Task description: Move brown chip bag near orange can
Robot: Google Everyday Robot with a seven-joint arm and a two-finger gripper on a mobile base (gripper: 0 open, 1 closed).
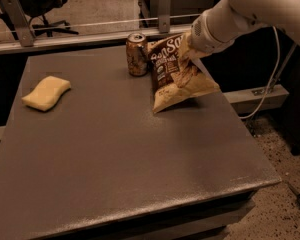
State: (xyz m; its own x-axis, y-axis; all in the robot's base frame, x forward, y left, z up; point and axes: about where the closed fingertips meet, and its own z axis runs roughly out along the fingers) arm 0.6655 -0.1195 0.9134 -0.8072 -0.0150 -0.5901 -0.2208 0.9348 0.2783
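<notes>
Brown chip bag (175,71) status: large flat crinkly bag, dark brown centre, cream edges, white lettering. It hung tilted, being released at its upper right edge, and was judged nearly at its goal.
Counter (115,174): wide flat dark grey top. The bag sat over its far right part, lower corner on or just above the surface. The right edge ran just beyond the bag's lower right corner.
Arm (230,14): thick white robot arm that reached in from the upper right, over the counter's right edge.
Sponge (46,92): small soft yellow rectangular sponge, well apart at the left and out of the way.
Orange can (137,55): small upright drink can with mottled orange-brown sides and a silver top with pull tab. It stood near the far edge, just beside the bag's left edge; whether they touched could not be told.
Hand (186,48): at the upper right edge of the brown chip bag, opening to let it go and largely hidden by crinkled film.
Step in hand: judged the set-down. Lower gently, lean the bag away from the orange can so it is not toppled, and finish the release only once the counter bears the weight.
Open room: broad bare surface in front and to the left, with little margin at the right edge. Settle the bag forward-left, then take the hand away up and right.
</notes>
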